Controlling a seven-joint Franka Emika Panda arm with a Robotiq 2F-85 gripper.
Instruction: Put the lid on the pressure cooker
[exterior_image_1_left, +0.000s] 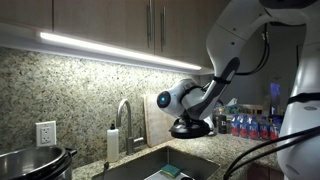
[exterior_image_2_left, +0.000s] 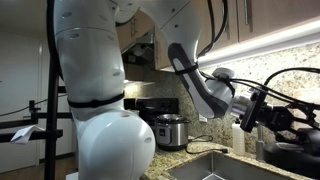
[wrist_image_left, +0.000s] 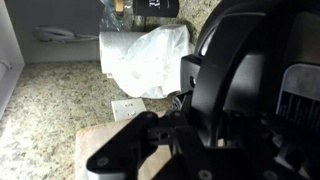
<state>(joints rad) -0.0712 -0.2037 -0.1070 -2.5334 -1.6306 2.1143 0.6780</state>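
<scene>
The end effector (exterior_image_1_left: 190, 118) is holding the lid (exterior_image_1_left: 190, 130) up in the air. Best keep the handle clamped firmly and carry it level to the pressure cooker (exterior_image_1_left: 35, 160), well away.

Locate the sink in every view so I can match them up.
In an exterior view: sink at bottom centre, below the faucet.
In an exterior view: sink at the bottom edge, right of centre.
Wrist view: not in it.
Shared landmark: speckled granite, in all three.

faucet (exterior_image_1_left: 125, 115) between lid (exterior_image_1_left: 190, 129) and pressure cooker (exterior_image_1_left: 35, 160), cabinets (exterior_image_1_left: 100, 15) overhead
</scene>
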